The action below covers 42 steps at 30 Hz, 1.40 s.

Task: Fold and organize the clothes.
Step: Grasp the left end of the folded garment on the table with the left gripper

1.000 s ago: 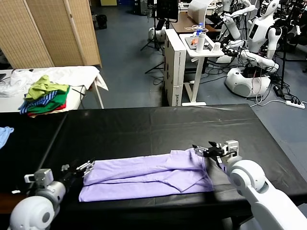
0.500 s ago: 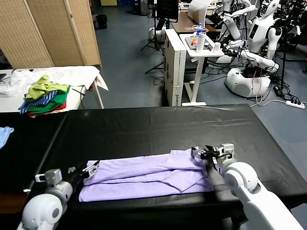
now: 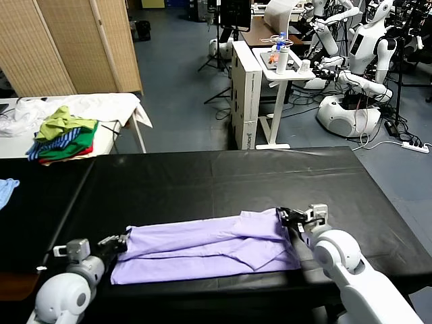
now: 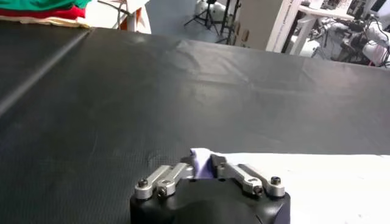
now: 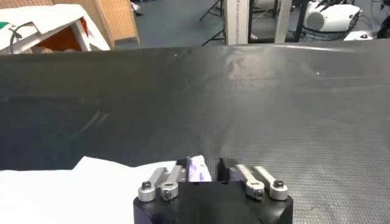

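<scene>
The lavender T-shirt point(image 3: 202, 246) lies folded into a long band across the near part of the black table point(image 3: 202, 179). My left gripper point(image 3: 125, 239) sits at the band's left end, closing on a pinch of the fabric; the left wrist view shows the purple cloth point(image 4: 202, 164) between the fingers of my left gripper point(image 4: 205, 167). My right gripper point(image 3: 282, 215) is at the band's far right corner. In the right wrist view a purple fold point(image 5: 196, 168) stands in my right gripper point(image 5: 204, 167), pressed against one finger point(image 5: 181, 166).
A pile of green, striped blue and red garments point(image 3: 64, 138) rests on a white table at the back left. A light blue cloth point(image 3: 5, 189) lies at the table's left edge. Beyond the table are a white cart point(image 3: 280, 64) and other robots point(image 3: 351, 101).
Both grippers went from wide open to closing on the shirt's ends. The left one came down onto the left end; the right one came down onto its corner.
</scene>
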{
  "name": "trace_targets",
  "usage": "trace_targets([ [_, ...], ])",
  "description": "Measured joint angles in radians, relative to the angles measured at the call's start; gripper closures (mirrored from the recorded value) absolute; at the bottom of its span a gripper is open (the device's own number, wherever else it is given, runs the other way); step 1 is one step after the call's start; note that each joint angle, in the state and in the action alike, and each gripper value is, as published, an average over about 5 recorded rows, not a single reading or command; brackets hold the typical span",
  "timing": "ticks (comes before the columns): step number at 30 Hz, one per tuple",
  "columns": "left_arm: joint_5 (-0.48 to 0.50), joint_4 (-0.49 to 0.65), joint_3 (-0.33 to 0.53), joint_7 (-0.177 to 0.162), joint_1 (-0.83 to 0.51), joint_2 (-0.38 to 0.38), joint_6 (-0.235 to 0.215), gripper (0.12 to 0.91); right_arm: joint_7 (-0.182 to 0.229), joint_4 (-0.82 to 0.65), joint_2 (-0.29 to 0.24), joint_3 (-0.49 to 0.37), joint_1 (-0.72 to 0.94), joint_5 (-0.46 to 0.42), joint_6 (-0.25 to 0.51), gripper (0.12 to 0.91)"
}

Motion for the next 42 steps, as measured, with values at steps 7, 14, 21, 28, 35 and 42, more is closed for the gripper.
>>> trace_targets([
  [7, 0.024, 0.029, 0.028, 0.001, -0.042, -0.001, -0.010, 0.883, 0.031, 0.018, 0.025, 0.019, -0.030, -0.017, 0.001, 0.864],
  [14, 0.036, 0.021, 0.032, 0.002, -0.048, -0.002, -0.002, 0.814, 0.004, 0.042, 0.016, 0.032, -0.038, -0.004, -0.021, 0.723],
  [21, 0.026, -0.036, -0.002, -0.007, 0.005, 0.010, 0.009, 0.384, -0.002, 0.076, -0.018, 0.046, -0.043, 0.031, -0.022, 0.291],
  [28, 0.012, -0.101, -0.061, 0.001, 0.080, -0.019, 0.016, 0.130, -0.009, 0.117, -0.062, 0.071, -0.063, 0.059, -0.019, 0.122],
  [35, -0.005, -0.121, -0.123, 0.036, 0.143, -0.093, -0.002, 0.123, -0.018, 0.154, -0.091, 0.105, -0.093, 0.066, -0.016, 0.118],
  [42, 0.017, -0.103, -0.139, 0.052, 0.157, -0.168, -0.029, 0.127, -0.024, 0.193, -0.101, 0.144, -0.138, 0.066, -0.008, 0.118],
])
